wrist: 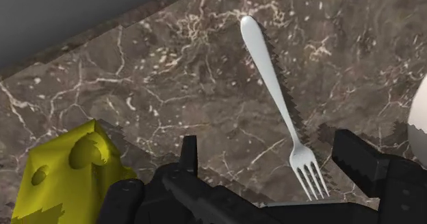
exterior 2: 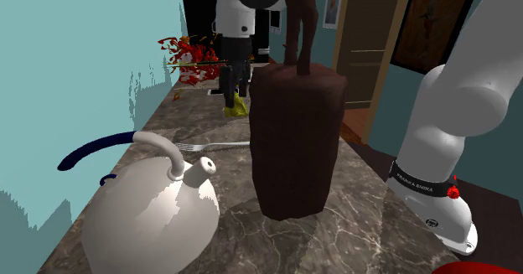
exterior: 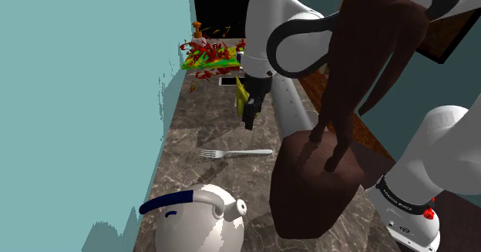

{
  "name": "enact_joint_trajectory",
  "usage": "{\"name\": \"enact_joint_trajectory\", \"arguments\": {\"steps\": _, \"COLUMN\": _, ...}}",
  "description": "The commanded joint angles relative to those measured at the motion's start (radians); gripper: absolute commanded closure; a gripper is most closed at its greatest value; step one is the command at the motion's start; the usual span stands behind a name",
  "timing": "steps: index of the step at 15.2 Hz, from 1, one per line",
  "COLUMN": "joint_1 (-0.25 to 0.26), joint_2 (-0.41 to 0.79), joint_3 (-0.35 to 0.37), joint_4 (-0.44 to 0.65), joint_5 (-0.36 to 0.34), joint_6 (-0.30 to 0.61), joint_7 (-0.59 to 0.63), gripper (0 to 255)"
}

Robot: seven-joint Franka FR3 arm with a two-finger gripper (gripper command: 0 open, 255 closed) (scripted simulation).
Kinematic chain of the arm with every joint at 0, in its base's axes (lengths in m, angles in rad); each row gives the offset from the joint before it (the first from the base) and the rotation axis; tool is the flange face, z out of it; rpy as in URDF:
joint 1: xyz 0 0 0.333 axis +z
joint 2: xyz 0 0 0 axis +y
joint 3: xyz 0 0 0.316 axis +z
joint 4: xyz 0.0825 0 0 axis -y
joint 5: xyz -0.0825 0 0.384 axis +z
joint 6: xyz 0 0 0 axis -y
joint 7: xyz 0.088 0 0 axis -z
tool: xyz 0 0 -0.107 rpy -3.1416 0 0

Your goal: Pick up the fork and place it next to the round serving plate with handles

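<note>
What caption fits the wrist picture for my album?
Open end effector above a silver fork on the marbled counter, yellow cheese wedge nearby.

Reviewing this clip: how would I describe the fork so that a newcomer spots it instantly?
On the dark marbled counter along the teal wall, look between the white kettle with the blue handle and the yellow holed wedge. The fork lies flat there, the only slim silver-grey piece, tines toward the wall.

Fork [exterior 2: 209, 147] handle end visible left of brown block [exterior 2: 297, 138].
</note>
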Motion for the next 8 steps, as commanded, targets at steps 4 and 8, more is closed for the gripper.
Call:
{"name": "enact_joint_trajectory", "arguments": {"steps": 4, "joint_1": 0.033, "joint_2": 0.175, "joint_3": 0.057, "joint_4": 0.095, "joint_5": -0.062, "joint_6": 0.084, "joint_7": 0.022, "gripper": 0}}
{"name": "enact_joint_trajectory", "arguments": {"steps": 8, "joint_1": 0.068, "joint_2": 0.311, "joint_3": 0.089, "joint_4": 0.179, "joint_5": -0.133, "joint_6": 0.131, "joint_7": 0.05, "gripper": 0}}
